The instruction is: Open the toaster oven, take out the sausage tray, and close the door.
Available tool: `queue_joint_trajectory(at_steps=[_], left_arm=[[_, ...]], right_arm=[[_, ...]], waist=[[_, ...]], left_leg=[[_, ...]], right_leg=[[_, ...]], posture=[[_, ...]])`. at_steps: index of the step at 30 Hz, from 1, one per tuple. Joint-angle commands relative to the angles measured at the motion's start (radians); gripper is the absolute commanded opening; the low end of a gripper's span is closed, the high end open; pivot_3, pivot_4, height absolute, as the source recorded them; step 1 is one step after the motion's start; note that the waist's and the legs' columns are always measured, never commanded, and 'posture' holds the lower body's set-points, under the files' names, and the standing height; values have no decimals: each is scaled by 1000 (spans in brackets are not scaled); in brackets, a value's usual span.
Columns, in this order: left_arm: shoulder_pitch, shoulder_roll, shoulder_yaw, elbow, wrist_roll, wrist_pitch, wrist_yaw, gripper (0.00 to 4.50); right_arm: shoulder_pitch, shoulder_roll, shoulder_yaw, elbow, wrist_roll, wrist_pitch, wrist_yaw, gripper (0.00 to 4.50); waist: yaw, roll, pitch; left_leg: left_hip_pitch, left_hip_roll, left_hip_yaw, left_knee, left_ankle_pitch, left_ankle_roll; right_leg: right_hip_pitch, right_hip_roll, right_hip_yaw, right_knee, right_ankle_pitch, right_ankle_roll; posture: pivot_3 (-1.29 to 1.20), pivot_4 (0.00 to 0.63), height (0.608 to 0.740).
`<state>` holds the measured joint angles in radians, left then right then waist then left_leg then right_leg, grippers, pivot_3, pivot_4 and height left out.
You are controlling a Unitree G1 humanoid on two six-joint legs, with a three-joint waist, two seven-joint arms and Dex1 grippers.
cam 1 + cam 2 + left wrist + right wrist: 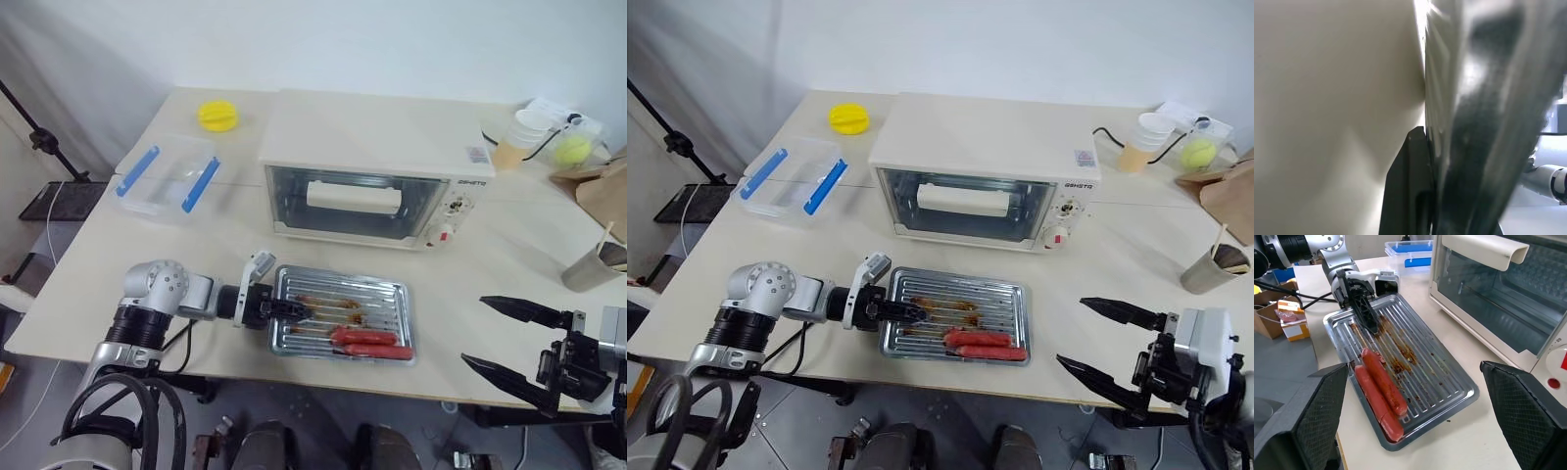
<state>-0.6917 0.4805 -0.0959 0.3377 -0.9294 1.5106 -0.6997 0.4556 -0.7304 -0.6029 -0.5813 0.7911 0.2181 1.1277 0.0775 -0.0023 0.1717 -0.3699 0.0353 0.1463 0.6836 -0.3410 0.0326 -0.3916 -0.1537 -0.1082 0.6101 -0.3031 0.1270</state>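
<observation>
Your right pincer (511,345) hangs nearest you, above the desk's (118,264) front right, fingers spread wide, holding nothing. Your left pincer (1362,308) sits at the sausage tray's (392,294) left rim, one finger over the ribs; it grips the rim. Tray lies on the desk, two sausages (370,339) at its near side. Behind it stands the toaster oven (372,147), door (343,201) shut.

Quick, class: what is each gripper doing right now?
Left gripper: on the tray edge, gripping it.
Right gripper: open, empty.
</observation>
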Motion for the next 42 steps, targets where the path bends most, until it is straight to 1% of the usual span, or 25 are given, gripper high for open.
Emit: queue_joint_trajectory(at_steps=[1,2,4,7,11,12,13,15,17,19,21,23,25,27,28,30,32,34,35,36,38,42], left_arm=[[18,-42,-9,27,54,-20,5,1521],[22,-47,-5,19,59,-19,-1,1745],[35,-52,-9,-11,76,-41,-12,2392],[53,-47,-12,-55,92,-77,-39,3187],[101,20,-18,-163,124,-190,-108,4273],[114,35,-12,-178,139,-226,-112,4441],[129,58,-13,-197,156,-272,-129,4482],[181,137,-38,-259,227,-429,-198,4482],[225,194,-21,-272,281,-580,-252,4482],[283,240,34,-257,335,-807,-334,4482],[339,303,55,-233,388,-984,-444,4482],[395,340,99,-227,391,-1118,-557,4482],[427,362,169,-197,390,-1199,-583,4482],[440,372,212,-184,382,-1228,-598,4482],[462,391,251,-202,362,-1224,-613,4482],[498,391,371,-229,307,-1269,-628,4482],[529,396,436,-243,313,-1298,-607,4482],[624,444,536,-285,280,-1207,-606,4482],[659,451,574,-305,263,-1193,-614,4482],[681,453,596,-321,252,-1186,-617,4482],[721,438,627,-358,278,-1222,-586,4482],[777,413,649,-410,304,-1217,-515,4482]], right_arm=[[16,15,-48,-2,9,-30,15,4500],[17,18,-45,2,5,-34,18,4500],[21,23,-41,12,-5,-45,28,4500],[22,27,-32,30,-18,-61,43,4500],[19,29,-22,73,-36,-87,75,4500],[17,28,-22,86,-40,-92,85,4500],[17,26,-21,98,-43,-98,94,4500],[15,21,-24,126,-48,-108,118,4500],[11,15,-24,152,-53,-119,138,4500],[0,7,-25,182,-52,-127,160,4500],[-18,-2,-23,208,-46,-126,178,4500],[-34,-12,-17,227,-42,-122,195,4500],[-52,-26,-3,246,-43,-119,220,4500],[-71,-35,12,258,-46,-117,236,4500],[-90,-43,23,261,-42,-111,243,4500],[-131,-64,45,261,-34,-100,263,4500],[-169,-74,64,267,-35,-96,266,4500],[-208,-90,67,266,-23,-73,255,4500],[-216,-94,67,265,-19,-61,252,4500],[-222,-97,67,267,-18,-55,252,4500],[-227,-102,68,272,-23,-49,255,4500],[-228,-104,64,264,-27,-37,255,4500]], waist=[[0,0,0],[0,0,0],[-1,0,0],[0,0,0],[-4,-1,0],[-7,-1,0],[-8,-1,1],[-20,-1,1],[-34,-1,1],[-52,-1,1],[-60,-1,1],[-69,-1,1],[-71,0,2],[-66,-1,2],[-64,-1,3],[-66,-2,3],[-66,-2,3],[-70,-2,4],[-74,-2,4],[-76,-2,4],[-76,-2,4],[-70,-2,4]], left_leg=[[0,0,0,0,0,0],[0,-1,0,0,0,1],[-1,-2,0,0,0,1],[-1,-3,0,0,0,2],[-1,-6,0,0,0,3],[-1,-6,0,0,0,3],[-1,-5,0,0,0,3],[0,-5,0,0,1,3],[1,-4,1,-3,1,2],[1,-2,1,-4,1,1],[1,-2,2,-5,1,1],[0,-1,2,-6,1,1],[-1,-2,3,-9,0,1],[-2,-3,2,-9,0,2],[-2,-3,2,-9,0,3],[-2,-4,2,-9,-1,4],[-2,-4,2,-9,-1,4],[-2,-4,1,-9,-2,5],[-2,-4,2,-9,-2,5],[-2,-4,1,-9,-2,5],[-2,-3,1,-10,-3,5],[-2,-4,0,-10,-3,6]], right_leg=[[0,-1,0,0,0,1],[0,-1,0,0,1,1],[0,-2,0,0,1,1],[0,-4,0,0,1,2],[0,-8,-1,0,2,3],[0,-8,-1,0,2,4],[0,-8,-1,0,2,4],[0,-8,-1,0,2,4],[-1,-8,-1,0,2,4],[-2,-7,-1,0,2,3],[-3,-10,-1,0,2,3],[-4,-10,-2,0,1,2],[-6,-11,-4,-1,1,2],[-6,-13,-5,-2,1,2],[-6,-13,-6,-2,1,2],[-6,-13,-8,-2,2,3],[-6,-14,-9,-2,2,3],[-5,-13,-12,-2,2,4],[-5,-13,-13,-2,2,4],[-5,-13,-13,-1,2,4],[-5,-13,-16,0,2,4],[-2,-13,-19,-2,2,4]], posture=[[0,150,740],[0,150,740],[0,150,740],[0,150,740],[0,150,740],[0,150,740],[0,150,740],[0,150,740],[0,150,740],[0,150,740],[0,150,740],[0,150,740],[0,150,740],[0,150,740],[0,150,740],[0,150,740],[0,150,740],[0,150,740],[0,150,740],[0,150,740],[0,150,740],[0,150,740]])
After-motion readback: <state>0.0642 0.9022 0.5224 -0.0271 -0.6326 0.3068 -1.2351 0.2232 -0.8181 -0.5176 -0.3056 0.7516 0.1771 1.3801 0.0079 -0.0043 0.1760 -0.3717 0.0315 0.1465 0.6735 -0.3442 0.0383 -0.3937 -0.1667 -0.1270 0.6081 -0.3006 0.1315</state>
